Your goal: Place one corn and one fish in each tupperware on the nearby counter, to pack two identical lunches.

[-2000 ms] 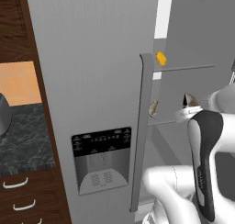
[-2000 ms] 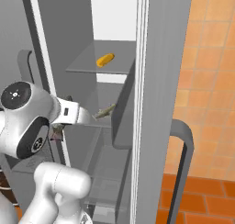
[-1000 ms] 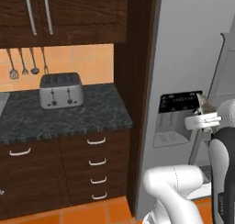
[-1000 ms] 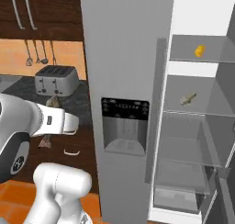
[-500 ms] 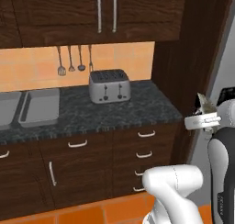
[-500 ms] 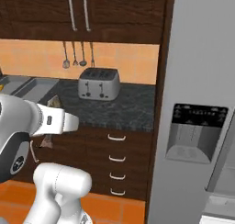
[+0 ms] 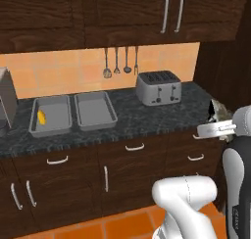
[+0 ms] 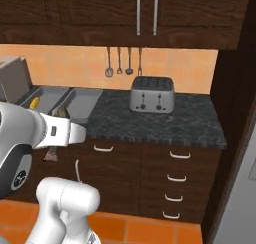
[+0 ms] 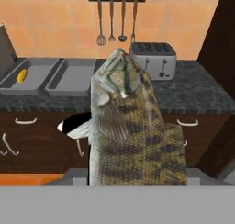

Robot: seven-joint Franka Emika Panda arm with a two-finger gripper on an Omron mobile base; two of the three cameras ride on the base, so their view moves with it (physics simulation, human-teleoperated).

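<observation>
Dark wood cabinets with silver handles run above an orange tiled wall, and below them the counter (image 7: 147, 118) of black veined stone stretches across the left base view. On it, toward the left, sit the two trays of tupperware side by side and nearly touching: the left tray (image 7: 50, 116) has one corn cob (image 7: 42, 117) lying in its near left part, and the right tray (image 7: 95, 110) sits just beside it with nothing seen on its floor. A silver toaster (image 7: 158, 87) stands further right, well apart from the trays, under four utensils (image 7: 120, 61) hanging on the wall. A tall grey coffee machine (image 7: 6, 102) is cut off at the left edge, next to the left tray.

From the hand view a fish (image 9: 128, 131) rises out of the bottom of the picture between the fingers, head up and away from the hand, its mottled olive-brown back and pale flank taking up the middle of the picture. The gripper (image 7: 214, 116) is closed on the fish's body at a partly open width; its fingertips themselves are hidden behind the fish. In the left base view the fish shows as a small grey-brown tip above the white wrist at the right edge, in front of the right end of the counter and well away from both trays. In the right base view the wrist sits low in front of the trays
</observation>
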